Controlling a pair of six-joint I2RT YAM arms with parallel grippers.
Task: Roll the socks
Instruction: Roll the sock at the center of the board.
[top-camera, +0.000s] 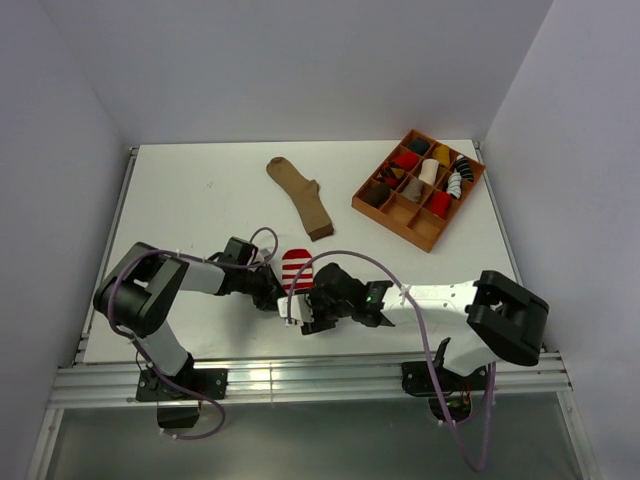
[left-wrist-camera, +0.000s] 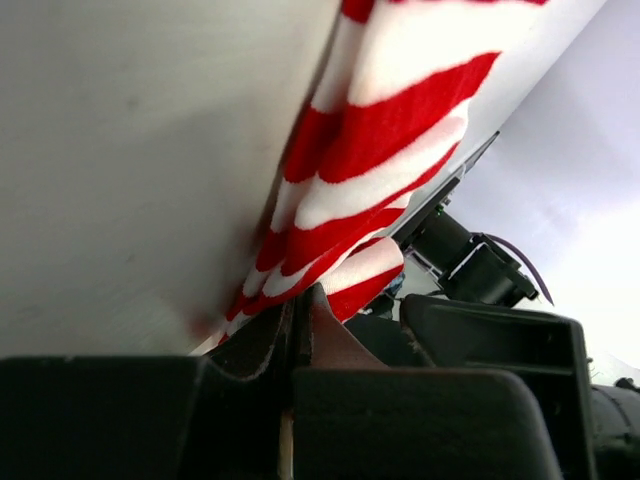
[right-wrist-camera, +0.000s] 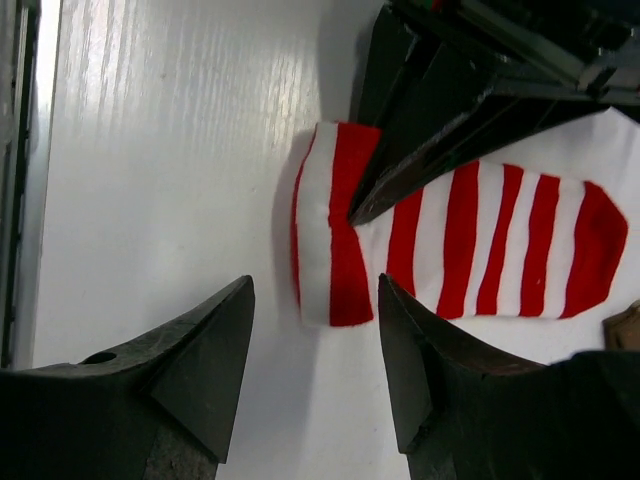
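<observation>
Right hand (right-wrist-camera: 315, 290): fingers apart above the striped sock's (right-wrist-camera: 480, 235) turned-over end, holding nothing.
Left hand (right-wrist-camera: 356, 212): fingers together, tips pressed at that fold; whether they pinch fabric, I cannot tell.
Striped sock: lower centre of the top view, flat on the table (top-camera: 200, 200), one end folded once.
Tan sock (top-camera: 303, 195): upper centre, lying flat, unrolled.
Progress: early, by my judgement; the first roll is barely begun and the second sock is not started.

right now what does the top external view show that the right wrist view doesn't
Only top external: most of the tan sock and the wooden tray of sock rolls. Only right wrist: the rolled end of the striped sock, pinched by the left end effector, with the right end effector open near it. Both: the striped sock on the white table.
</observation>
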